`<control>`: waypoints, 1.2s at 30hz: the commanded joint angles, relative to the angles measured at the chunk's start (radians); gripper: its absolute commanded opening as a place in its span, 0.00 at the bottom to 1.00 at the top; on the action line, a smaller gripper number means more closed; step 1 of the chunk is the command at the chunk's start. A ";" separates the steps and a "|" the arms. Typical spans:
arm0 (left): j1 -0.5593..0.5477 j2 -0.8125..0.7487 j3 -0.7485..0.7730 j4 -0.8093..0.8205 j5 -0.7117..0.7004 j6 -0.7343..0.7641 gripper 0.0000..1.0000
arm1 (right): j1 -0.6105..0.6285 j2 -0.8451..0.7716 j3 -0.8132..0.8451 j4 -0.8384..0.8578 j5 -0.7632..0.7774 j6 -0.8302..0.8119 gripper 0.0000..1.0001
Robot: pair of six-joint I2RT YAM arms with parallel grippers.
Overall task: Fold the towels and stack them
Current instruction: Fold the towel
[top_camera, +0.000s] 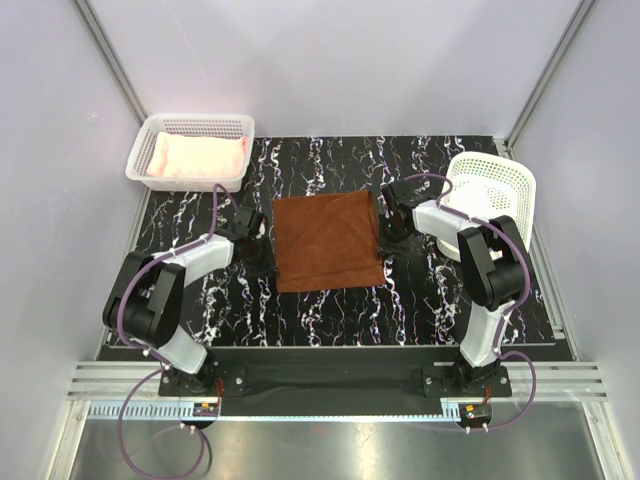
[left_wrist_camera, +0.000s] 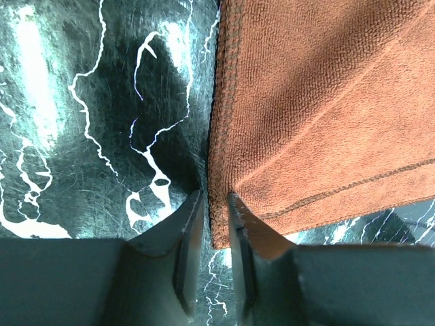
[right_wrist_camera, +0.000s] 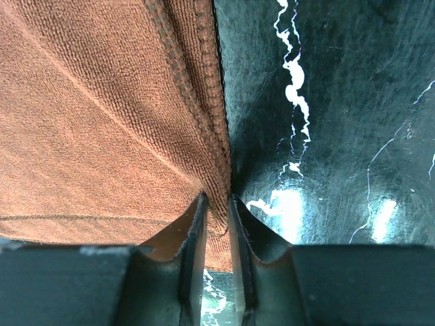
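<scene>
Rust-brown towel (top_camera: 327, 240) lies flat at worktop (top_camera: 420, 300) centre. Left end effector (left_wrist_camera: 214, 204) and right end effector (right_wrist_camera: 216, 204) sit narrow astride opposite hems; I cannot tell whether either has clamped. I judge the first fold pending: secure both grips, then lift together.

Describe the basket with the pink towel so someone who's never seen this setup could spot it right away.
Look at the black marbled table, then its far left corner. There a white mesh basket sits flat with a pale pink towel in it. The other white basket, on the right, is tilted and shows no pink.
</scene>
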State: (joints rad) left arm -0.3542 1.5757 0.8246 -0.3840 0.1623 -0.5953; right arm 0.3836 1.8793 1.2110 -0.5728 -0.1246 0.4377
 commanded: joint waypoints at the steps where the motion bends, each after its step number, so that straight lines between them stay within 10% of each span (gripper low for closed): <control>1: -0.002 0.009 0.034 0.037 0.029 -0.001 0.22 | -0.003 -0.048 0.005 -0.004 0.002 -0.008 0.27; 20: -0.058 0.018 0.123 -0.102 -0.072 -0.017 0.00 | -0.002 -0.069 0.010 -0.010 0.006 0.004 0.13; 36: -0.078 0.018 0.145 -0.073 -0.027 -0.028 0.24 | -0.002 -0.083 0.013 -0.015 -0.003 0.015 0.19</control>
State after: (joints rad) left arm -0.4278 1.5879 0.9363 -0.4786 0.1204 -0.6121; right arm 0.3836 1.8473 1.2110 -0.5770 -0.1230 0.4454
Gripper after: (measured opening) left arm 0.236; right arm 0.187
